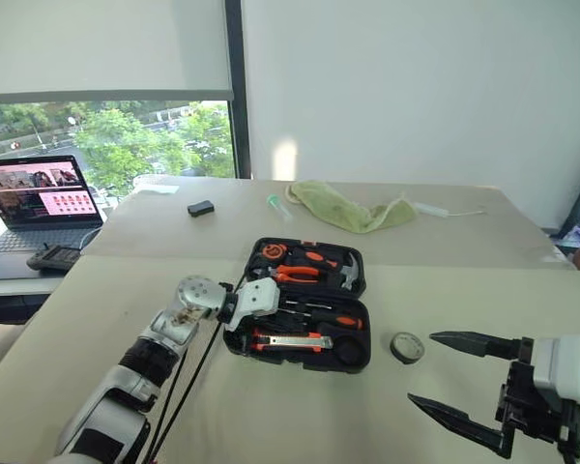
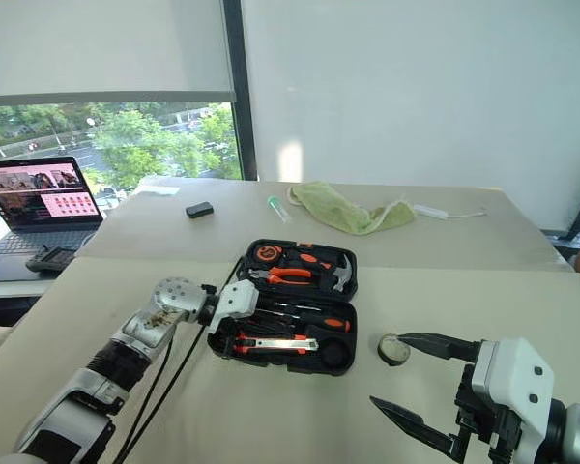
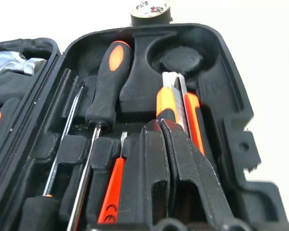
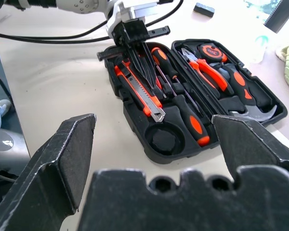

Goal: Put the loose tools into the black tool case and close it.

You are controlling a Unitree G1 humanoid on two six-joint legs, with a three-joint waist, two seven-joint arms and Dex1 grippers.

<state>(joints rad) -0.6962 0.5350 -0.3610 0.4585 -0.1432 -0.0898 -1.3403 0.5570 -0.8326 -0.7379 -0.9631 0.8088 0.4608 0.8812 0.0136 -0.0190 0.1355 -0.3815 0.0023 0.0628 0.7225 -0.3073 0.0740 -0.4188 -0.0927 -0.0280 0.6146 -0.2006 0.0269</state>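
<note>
While the case [image 1: 353, 358] is lying open at mid-table, the left gripper [image 4: 143, 65] is pressing closed fingers — holding nothing — beside the knife [image 4: 140, 93], and the right gripper [image 1: 457, 378] is hanging wide open and empty near the tape [image 1: 406, 347]. Counted in the slots: two screwdrivers [image 3: 105, 96], one red driver [image 3: 111, 190], one knife — one tape roll outside. Tape looks light, rigid, likely slick; pinching across its rim should suit.
</note>
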